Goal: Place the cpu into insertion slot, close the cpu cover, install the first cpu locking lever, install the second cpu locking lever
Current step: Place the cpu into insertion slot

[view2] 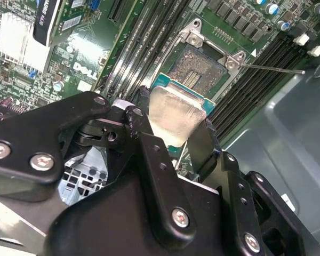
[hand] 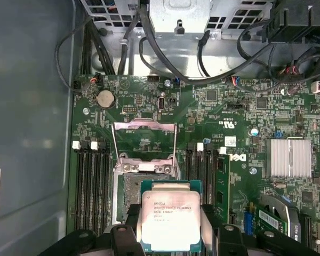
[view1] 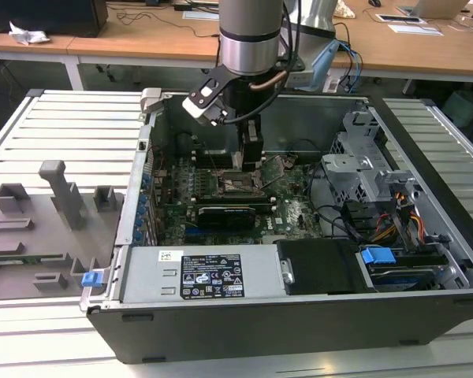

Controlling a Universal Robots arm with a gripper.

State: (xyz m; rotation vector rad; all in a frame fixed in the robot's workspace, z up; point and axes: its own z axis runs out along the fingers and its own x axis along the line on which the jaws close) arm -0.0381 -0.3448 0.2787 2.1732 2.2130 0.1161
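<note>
Holding the cpu (hand: 170, 218) flat, your gripper (hand: 173, 240) is clamped on two opposite edges. Chip hangs above the slot (hand: 129, 194), overlapping one side, not seated; slot centre lies ahead of the fingertips. Cover (hand: 144, 124) open beyond the slot.

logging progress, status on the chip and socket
Hand shut on chip, just over socket. Cover open. Nothing in the way.

Exterior view overlooks whole computer case (view1: 299, 323), both wrist views close above insertion slot (view2: 194, 66)
</note>
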